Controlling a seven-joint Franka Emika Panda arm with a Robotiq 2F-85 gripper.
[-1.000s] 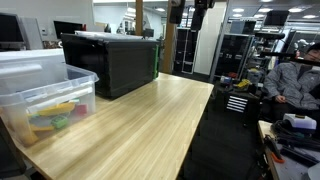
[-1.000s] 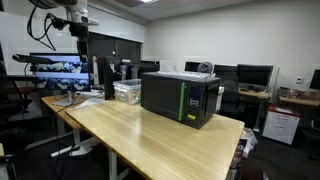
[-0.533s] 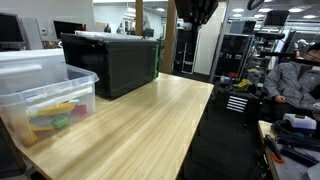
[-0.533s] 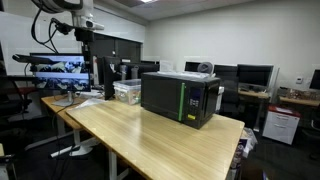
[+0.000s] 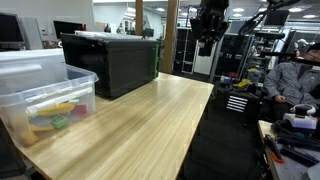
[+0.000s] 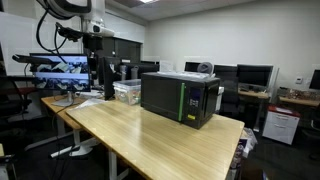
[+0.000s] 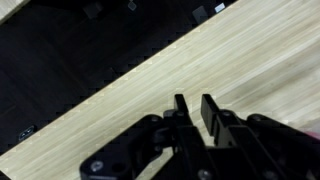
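Observation:
My gripper (image 7: 193, 98) hangs high in the air with its two black fingers drawn close together. Only a narrow slit stays between them, and nothing is in it. In the wrist view the light wooden table (image 7: 250, 60) lies far below, its edge running diagonally against dark floor. In both exterior views the gripper (image 5: 208, 38) (image 6: 93, 42) is well above the table's end, touching nothing. The nearest things are a clear plastic bin (image 6: 127, 92) and a black microwave (image 6: 180, 97) on the tabletop.
The microwave (image 5: 110, 62) stands at the back of the long wooden table (image 5: 140, 130). A clear bin (image 5: 45, 95) with coloured items sits at its near left. A seated person (image 5: 295, 80) is off to the right. Monitors (image 6: 55, 68) and desks surround the table.
The arm has swung sideways, rightward in both exterior views, and a little lower. The jaws have come together from a wider opening to a narrow slit.

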